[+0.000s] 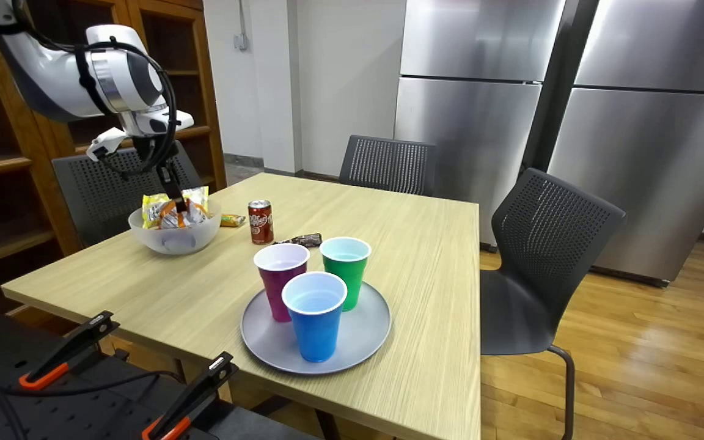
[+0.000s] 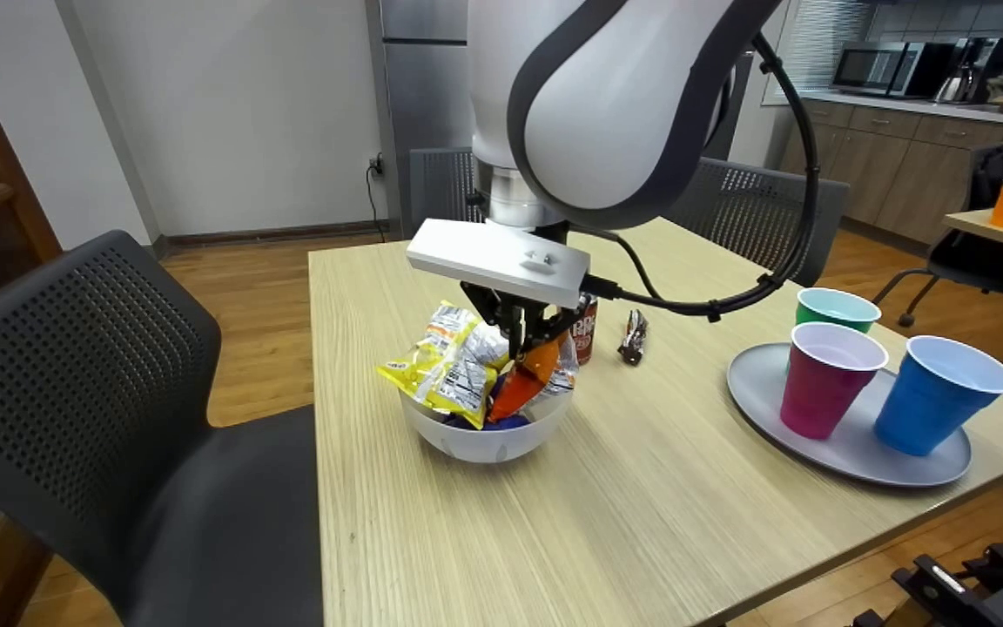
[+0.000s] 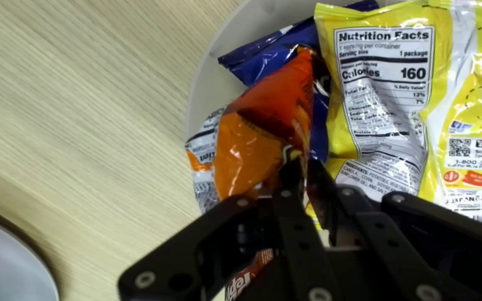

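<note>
My gripper (image 3: 305, 165) reaches down into a translucent white bowl (image 2: 488, 444), fingertips at an orange-red snack bag (image 3: 245, 154). The bag's upper edge lies in the narrow gap between the fingers; whether they pinch it is hard to see. Its lower part sits among the other bags. To one side, yellow chip bags (image 3: 385, 108) with printed white labels lean up past the rim. Under the orange bag is a dark blue bag (image 3: 266, 62), partly hidden. In both exterior views the gripper (image 1: 181, 205) points steeply down over the bowl (image 1: 175, 240).
A Dr Pepper can (image 1: 260, 223) stands beside the bowl, near a dark wrapped bar (image 1: 304, 241) and a yellow-orange packet (image 1: 232, 220). A grey plate (image 1: 361, 345) carries purple (image 1: 275, 284), green (image 1: 352, 275) and blue (image 1: 315, 330) cups. Chairs (image 2: 232, 488) surround the table.
</note>
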{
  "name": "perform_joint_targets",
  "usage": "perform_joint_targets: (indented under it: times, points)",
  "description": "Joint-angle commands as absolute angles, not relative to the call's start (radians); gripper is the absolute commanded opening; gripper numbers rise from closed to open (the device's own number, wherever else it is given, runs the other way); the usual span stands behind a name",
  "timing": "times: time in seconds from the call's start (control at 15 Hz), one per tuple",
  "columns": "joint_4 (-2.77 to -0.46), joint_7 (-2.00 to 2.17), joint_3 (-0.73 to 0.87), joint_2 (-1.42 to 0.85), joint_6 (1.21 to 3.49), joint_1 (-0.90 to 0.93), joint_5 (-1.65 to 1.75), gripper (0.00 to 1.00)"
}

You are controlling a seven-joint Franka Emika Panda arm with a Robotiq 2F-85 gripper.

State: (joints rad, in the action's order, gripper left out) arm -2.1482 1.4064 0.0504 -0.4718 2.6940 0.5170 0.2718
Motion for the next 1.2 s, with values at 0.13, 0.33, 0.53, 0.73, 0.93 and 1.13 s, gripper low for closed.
perform_joint_targets:
  times: [0.13,0.33,0.53,0.73,0.93,1.13]
  points:
    - [-2.150,1.423,0.040,-0.446,2.673,0.515,0.272,0.63]
    - [-2.155,1.431,0.044,-0.437,2.674,0.521,0.277,0.85]
    - [-2.158,1.436,0.046,-0.430,2.675,0.527,0.282,1.00]
    - [-2.160,1.443,0.049,-0.419,2.678,0.533,0.289,1.00]
    - [-2.166,1.453,0.053,-0.402,2.682,0.540,0.301,1.00]
    - [-2.178,1.474,0.059,-0.378,2.689,0.549,0.323,1.00]
